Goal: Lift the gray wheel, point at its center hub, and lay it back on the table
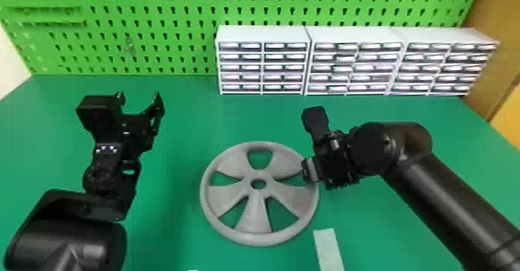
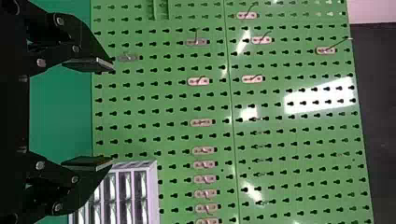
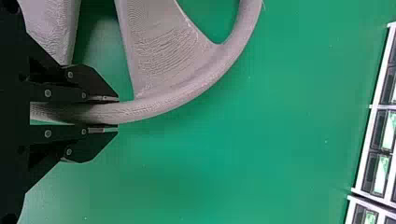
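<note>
One wheel [image 1: 253, 216], rim [image 3: 154, 105] inside right tool [image 1: 309, 169]

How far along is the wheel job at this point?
Gripping looks done: the right pincer has the gray wheel by its rim. The wheel is in hand; whether raised, I can't tell. Pointing and laying back likely remain: the left pincer is open, away from the center hub.
</note>
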`<state>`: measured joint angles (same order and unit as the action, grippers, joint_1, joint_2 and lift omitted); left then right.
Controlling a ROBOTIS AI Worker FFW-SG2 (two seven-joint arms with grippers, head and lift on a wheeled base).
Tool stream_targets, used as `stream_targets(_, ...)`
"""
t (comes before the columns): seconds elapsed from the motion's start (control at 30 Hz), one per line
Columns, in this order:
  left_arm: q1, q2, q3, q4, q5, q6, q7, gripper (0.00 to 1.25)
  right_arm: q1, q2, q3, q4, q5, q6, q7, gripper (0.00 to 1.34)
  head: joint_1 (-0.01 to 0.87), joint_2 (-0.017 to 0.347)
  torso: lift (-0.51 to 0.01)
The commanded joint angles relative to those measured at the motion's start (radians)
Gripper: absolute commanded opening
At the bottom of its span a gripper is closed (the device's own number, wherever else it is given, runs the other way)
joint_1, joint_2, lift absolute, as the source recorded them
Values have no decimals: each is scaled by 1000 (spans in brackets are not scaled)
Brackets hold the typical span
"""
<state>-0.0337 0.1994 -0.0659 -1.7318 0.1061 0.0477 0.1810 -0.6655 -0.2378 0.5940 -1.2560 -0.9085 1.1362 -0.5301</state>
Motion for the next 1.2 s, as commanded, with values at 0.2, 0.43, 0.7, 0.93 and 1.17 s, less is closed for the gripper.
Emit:
stream_targets(0.2,0,0,-3,0,1,1,9,716,18,5,-65,-26,22,-15,45,52,692,48,-96)
stream_targets(0.43,-2,0,-8,0,3,1,15,715,46,15,-135,-86,79,-39,81,48,692,48,-96)
stream_targets(0.7,-2,0,-12,0,7,1,20,713,89,29,-184,-138,192,-151,159,45,692,48,-96)
stream_targets(0.93,-2,-2,-15,0,12,1,25,713,141,46,-186,-175,313,-351,228,45,692,48,-96)
stream_targets(1.17,-3,-2,-20,2,15,1,26,713,165,58,-183,-178,410,-492,268,45,692,48,-96)
